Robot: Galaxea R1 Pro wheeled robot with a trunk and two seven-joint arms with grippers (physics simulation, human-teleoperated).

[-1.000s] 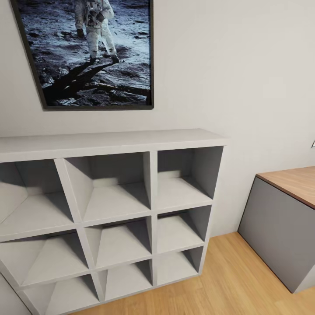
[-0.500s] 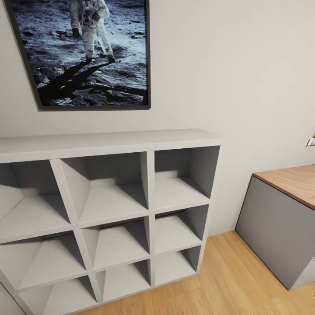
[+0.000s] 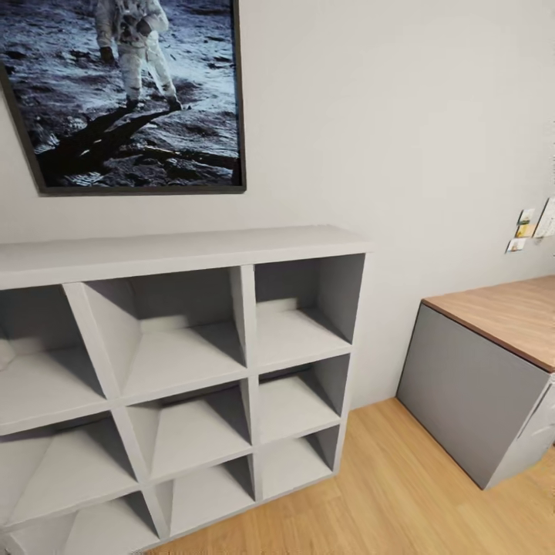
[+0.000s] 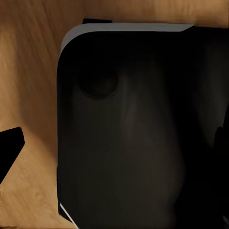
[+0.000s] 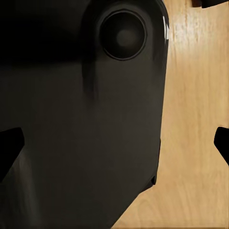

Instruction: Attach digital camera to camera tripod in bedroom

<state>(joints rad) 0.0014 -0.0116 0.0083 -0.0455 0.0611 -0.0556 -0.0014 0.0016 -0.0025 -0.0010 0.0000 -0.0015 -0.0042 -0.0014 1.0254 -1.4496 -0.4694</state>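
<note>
Shelving dominates the head view: a pale grey cube shelf unit (image 3: 177, 362) stands against a white wall (image 3: 401, 116), its open compartments bare, on a light wood floor (image 3: 401, 478). Above it hangs a dark-framed picture (image 3: 131, 92) of an astronaut on a cratered grey surface. To the right of the shelf unit, apart from it, sits a grey cabinet (image 3: 470, 393) with a wood top, and small paper notes (image 3: 526, 225) are fixed to the wall above that cabinet.

Neither the digital camera nor the camera tripod can be placed from here; the robot faces the shelf and wall.

In the left wrist view, a dark rounded panel of the robot's own body (image 4: 133, 133) lies over wood flooring, with one black fingertip (image 4: 9, 148) at the picture's edge. In the right wrist view, a similar dark body panel (image 5: 81, 124) with a round recess sits beside the floor (image 5: 195, 119), and black fingertips (image 5: 222, 143) show at both edges. The right gripper's fingers stand wide apart with nothing between them. Whether the left gripper is spread or closed I cannot tell.
</note>
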